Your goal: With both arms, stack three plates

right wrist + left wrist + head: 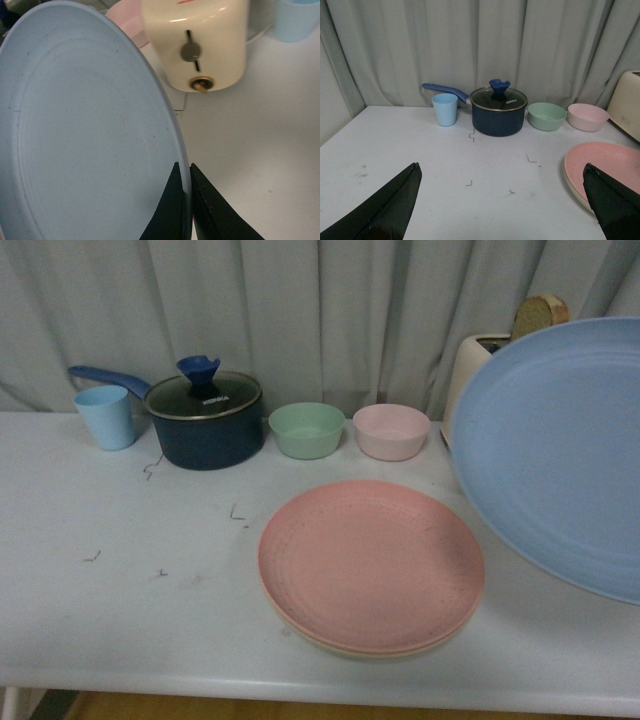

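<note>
Listing what you have, view by view.

**Front view.**
- The light blue plate (560, 450) is raised off the table (120, 620) at the right. It is tilted with its face toward the camera, and no gripper shows here.
- The pink plate (370, 560) lies flat near the table's middle, nested on the beige plate (340, 648). Only a thin rim of the beige one shows beneath.
- Along the curtain stand a blue cup (105, 417), a lidded dark-blue saucepan (205, 425), a mint-green bowl (307, 430), a pink bowl (390, 432) and a cream toaster (470, 370) with a bread slice in it.

**Left wrist view.**
- The left gripper (501, 172) has its fingers (395, 205) spread wide with nothing between them. It hovers over bare table, and the pink plate lies off to one side.

**Right wrist view.**
- The right gripper (185, 175) is pinched on the rim of the light blue plate, with the toaster close behind.

**Step in hand, by judgement:** you are bringing the third plate to the stack.

**Handling notes.**
- Swing it clear of the toaster and the pink bowl.
- Move slowly, since a rim pinch on so wide a plate resists sway poorly.
- Level the plate and centre it over the pink plate.
- Lower until the rims seat, and only then let go.
- Your left arm is free to steady the stack.
</note>
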